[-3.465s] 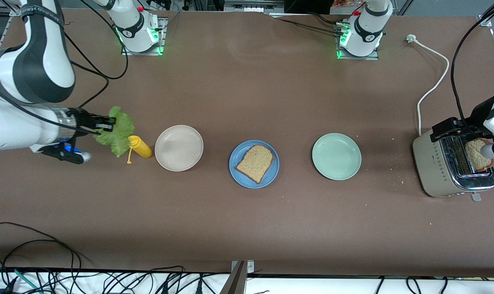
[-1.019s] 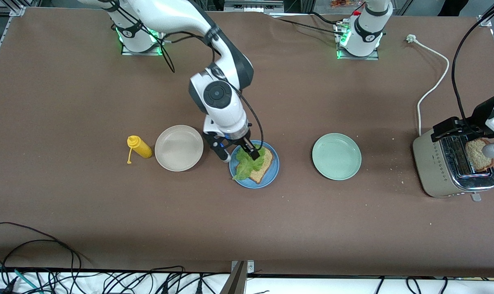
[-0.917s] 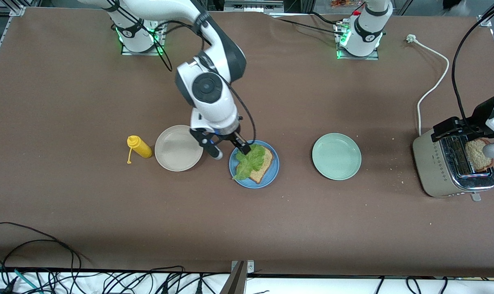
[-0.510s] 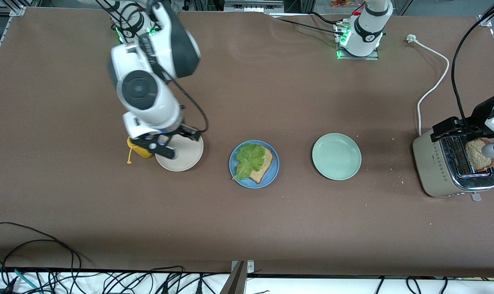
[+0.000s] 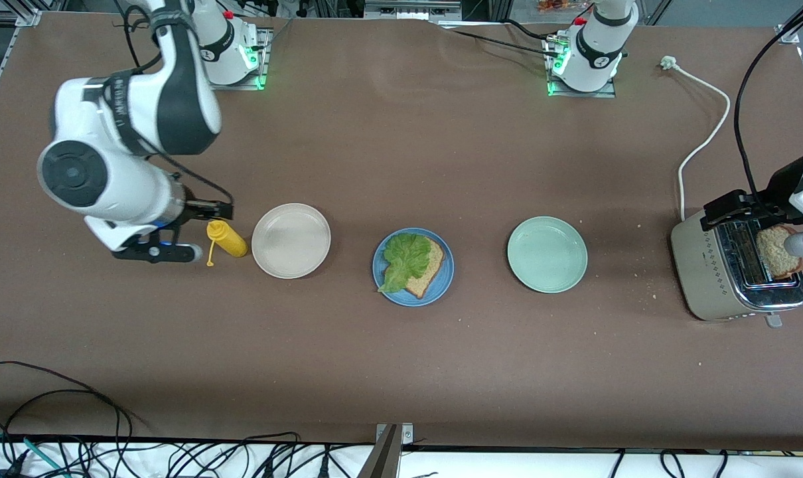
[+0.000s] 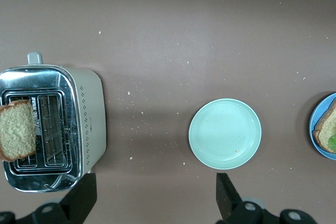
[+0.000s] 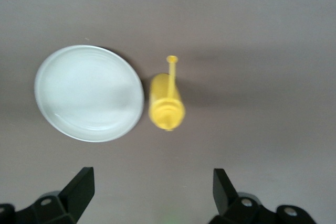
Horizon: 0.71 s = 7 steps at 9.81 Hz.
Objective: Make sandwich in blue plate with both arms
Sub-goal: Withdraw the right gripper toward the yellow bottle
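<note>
Front view: the blue plate sits mid-table between the beige-white plate and the mint-green plate. On it lies a brown wholegrain bread slice with a darker crust, and a crinkled green lettuce leaf covers the half toward the right arm's end. The right gripper hangs over the table by the yellow squeeze bottle, well apart from the plate, its fingers spread and empty. The left gripper is over the toaster, where a second bread slice stands in a slot.

Left wrist view: the left gripper stands wide open, holding nothing. The toaster with its slice and the mint-green plate lie below; only an edge of the blue plate shows, far from the fingers.

Right wrist view: the right gripper has its jaws wide and empty above bare table, with the yellow bottle and the beige-white plate below. The sandwich is out of sight here.
</note>
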{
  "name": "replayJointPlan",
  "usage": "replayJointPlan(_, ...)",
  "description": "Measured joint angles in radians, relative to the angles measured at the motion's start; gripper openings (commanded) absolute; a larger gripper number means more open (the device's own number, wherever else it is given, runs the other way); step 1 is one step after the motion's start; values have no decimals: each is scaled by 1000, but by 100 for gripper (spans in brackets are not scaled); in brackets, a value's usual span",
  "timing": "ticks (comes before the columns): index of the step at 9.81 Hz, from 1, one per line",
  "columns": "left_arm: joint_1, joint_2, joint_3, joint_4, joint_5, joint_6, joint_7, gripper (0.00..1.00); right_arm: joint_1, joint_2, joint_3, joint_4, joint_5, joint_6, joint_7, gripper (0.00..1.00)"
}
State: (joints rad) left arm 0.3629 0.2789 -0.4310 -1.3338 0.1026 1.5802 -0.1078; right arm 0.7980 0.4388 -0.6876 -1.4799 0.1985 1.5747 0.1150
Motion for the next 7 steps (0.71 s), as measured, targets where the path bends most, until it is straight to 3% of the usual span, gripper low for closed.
replayJointPlan(4,0,0,0,0,0,0,0,100,-10,-17,-177,-116,7,45,-401,100)
replayJointPlan(7,-1,0,-2,0,0,0,0,100,-122,-6,-191,-220,121,174,-699,100)
